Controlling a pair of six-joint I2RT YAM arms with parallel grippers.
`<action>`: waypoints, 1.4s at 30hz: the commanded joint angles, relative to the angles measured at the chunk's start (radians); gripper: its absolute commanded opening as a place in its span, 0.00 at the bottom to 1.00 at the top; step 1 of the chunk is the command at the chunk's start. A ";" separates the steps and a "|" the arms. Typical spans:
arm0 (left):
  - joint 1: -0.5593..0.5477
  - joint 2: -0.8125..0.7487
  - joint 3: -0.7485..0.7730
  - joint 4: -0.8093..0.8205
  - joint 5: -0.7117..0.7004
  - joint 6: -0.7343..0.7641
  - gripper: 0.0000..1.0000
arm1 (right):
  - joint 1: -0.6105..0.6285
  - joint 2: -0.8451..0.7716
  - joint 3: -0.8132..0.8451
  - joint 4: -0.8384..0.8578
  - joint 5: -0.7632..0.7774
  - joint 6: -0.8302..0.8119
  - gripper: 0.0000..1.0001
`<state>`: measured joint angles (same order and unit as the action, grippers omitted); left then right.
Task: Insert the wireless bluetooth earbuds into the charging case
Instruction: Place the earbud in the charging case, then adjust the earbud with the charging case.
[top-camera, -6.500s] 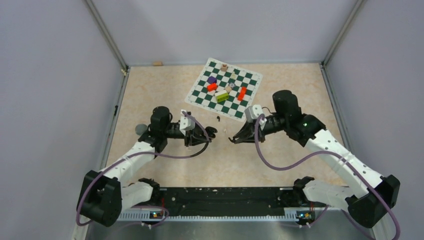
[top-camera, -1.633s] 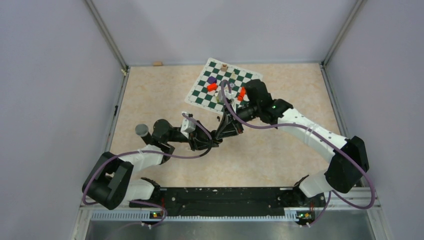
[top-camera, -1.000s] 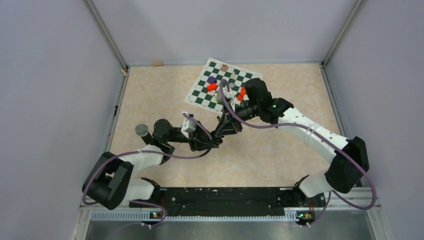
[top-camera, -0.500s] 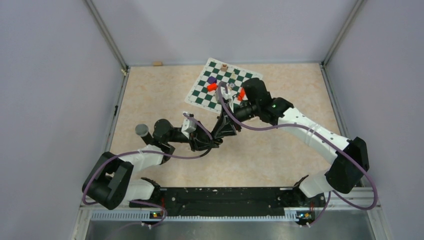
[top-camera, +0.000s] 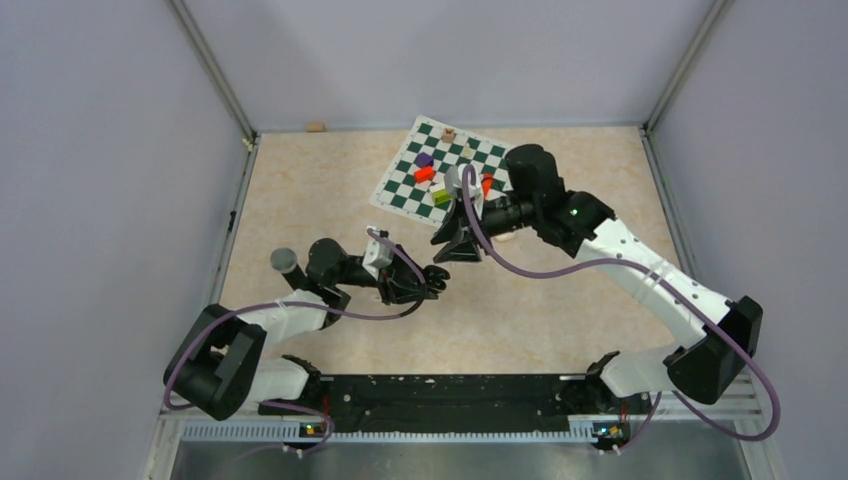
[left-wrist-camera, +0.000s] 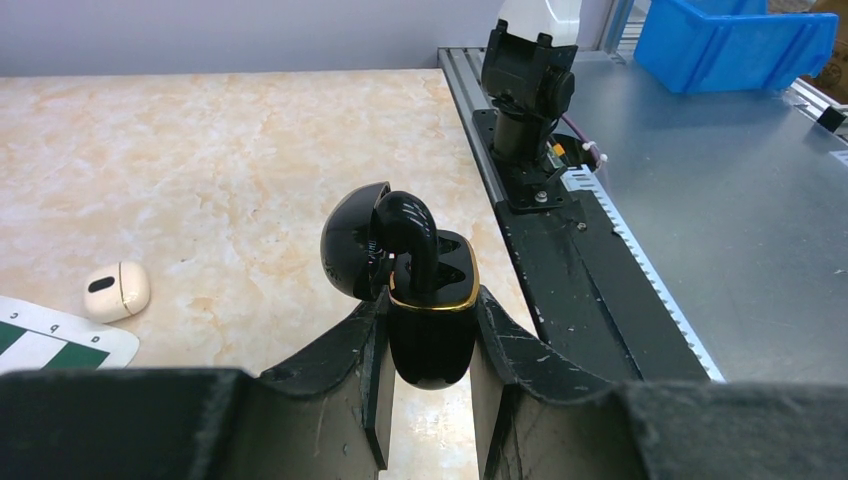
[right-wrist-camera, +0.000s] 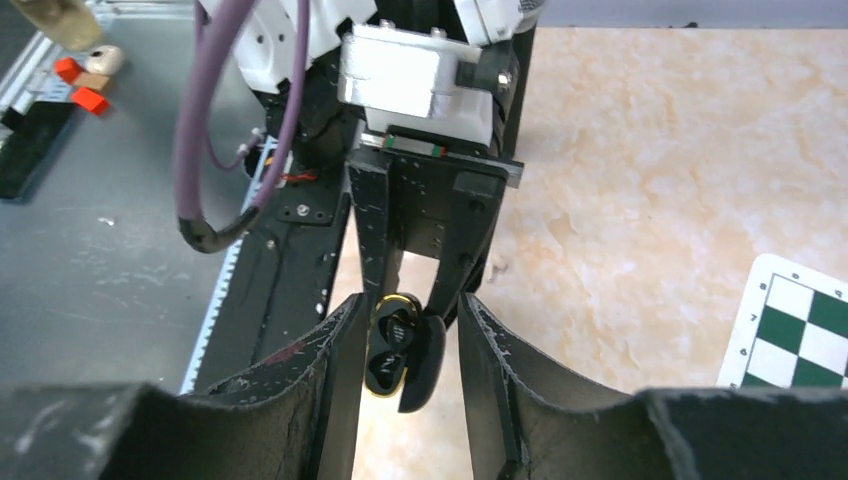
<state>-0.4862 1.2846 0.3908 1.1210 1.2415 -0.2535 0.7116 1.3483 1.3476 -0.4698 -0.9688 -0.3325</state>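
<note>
R gripper (top-camera: 444, 248) has backed off toward chessboard (top-camera: 497, 160), jaws apart, empty. One earbud (left-wrist-camera: 408, 225) now stands in charging case (left-wrist-camera: 430, 345), lid open, clamped in L gripper (top-camera: 432, 281) above table. Est.: 1st insertion done; full seating unconfirmed.

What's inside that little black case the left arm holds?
One black earbud stands up out of the open case. The earbud hides the rest of the hollow; a second cannot be told.
</note>
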 joint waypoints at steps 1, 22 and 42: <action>0.003 -0.038 0.033 0.030 0.020 0.020 0.00 | 0.007 -0.035 -0.080 0.062 0.083 -0.044 0.39; 0.006 -0.028 0.043 0.013 0.034 0.027 0.00 | 0.007 -0.050 -0.226 0.282 0.106 0.062 0.51; 0.018 -0.035 0.052 -0.015 0.036 0.032 0.00 | 0.022 -0.115 -0.197 0.137 0.111 -0.119 0.56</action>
<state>-0.4736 1.2690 0.4061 1.0874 1.2671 -0.2340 0.7139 1.2751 1.1194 -0.2993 -0.8310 -0.3779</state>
